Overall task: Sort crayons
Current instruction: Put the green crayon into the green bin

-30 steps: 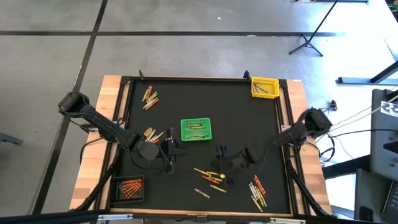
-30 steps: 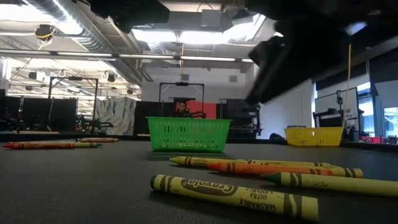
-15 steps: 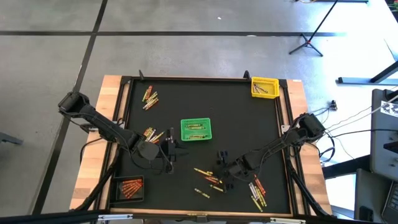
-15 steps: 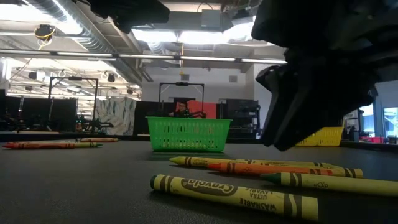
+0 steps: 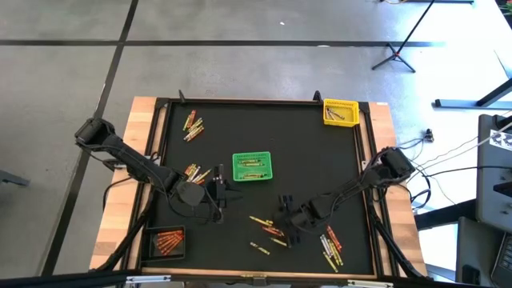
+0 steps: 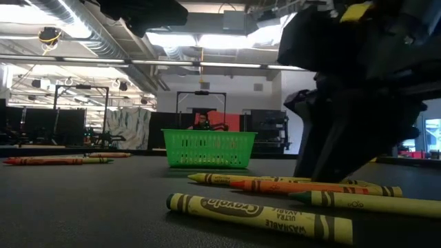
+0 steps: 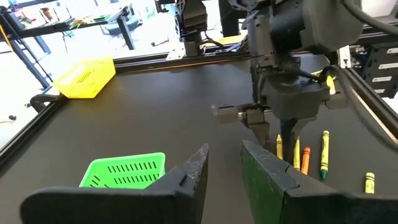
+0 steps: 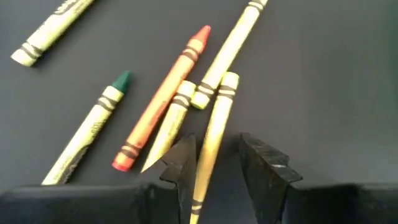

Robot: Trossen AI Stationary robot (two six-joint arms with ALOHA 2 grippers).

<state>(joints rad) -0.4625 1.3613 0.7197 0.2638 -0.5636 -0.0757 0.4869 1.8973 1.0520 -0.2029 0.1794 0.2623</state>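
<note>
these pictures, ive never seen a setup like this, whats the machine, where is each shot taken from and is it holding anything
It is a robot with two dark arms at a black-topped table, sorting crayons.

One picture looks straight down, one sits at table height, and one rides on each wrist.

Loose crayons lie in several clusters, with a green basket mid-table, a yellow basket at a far corner and a black basket at a near corner.

The right hand is low over a crayon cluster, its open fingers either side of a yellow crayon that lies on the table, not yet gripped.

The left hand waits beside the green basket, fingers apart, holding nothing.
</note>
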